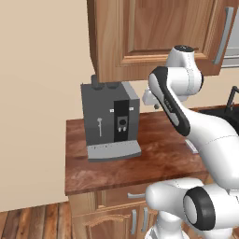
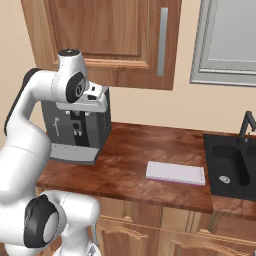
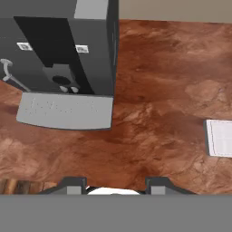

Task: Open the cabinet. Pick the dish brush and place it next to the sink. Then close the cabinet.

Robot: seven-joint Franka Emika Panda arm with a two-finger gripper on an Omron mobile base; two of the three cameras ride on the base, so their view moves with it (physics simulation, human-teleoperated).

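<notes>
The cabinet point(image 1: 154, 32) point(image 2: 100, 35) hangs on the wall above the counter, its door shut and its long grey bar handle point(image 2: 163, 40) point(image 1: 224, 35) upright at the right edge. The dark sink point(image 2: 220, 150) point(image 1: 223, 112) with its thin black faucet point(image 2: 246, 125) is set in the counter at the right. My gripper point(image 3: 115, 185) hangs over the counter in front of the coffee machine, below the cabinet, pointing down. Its fingertips point(image 3: 74, 185) stand apart with nothing between them. The dish brush is out of view.
A dark grey coffee machine point(image 1: 111, 121) point(image 2: 75, 132) point(image 3: 59, 50) stands at the counter's left end. A flat white pad point(image 2: 175, 173) point(image 3: 219, 138) lies on the brown countertop point(image 2: 135, 155) between machine and sink. A grey-framed window point(image 2: 230, 40) is right of the cabinet. Lower cupboards point(image 1: 116, 219) run under the counter.
</notes>
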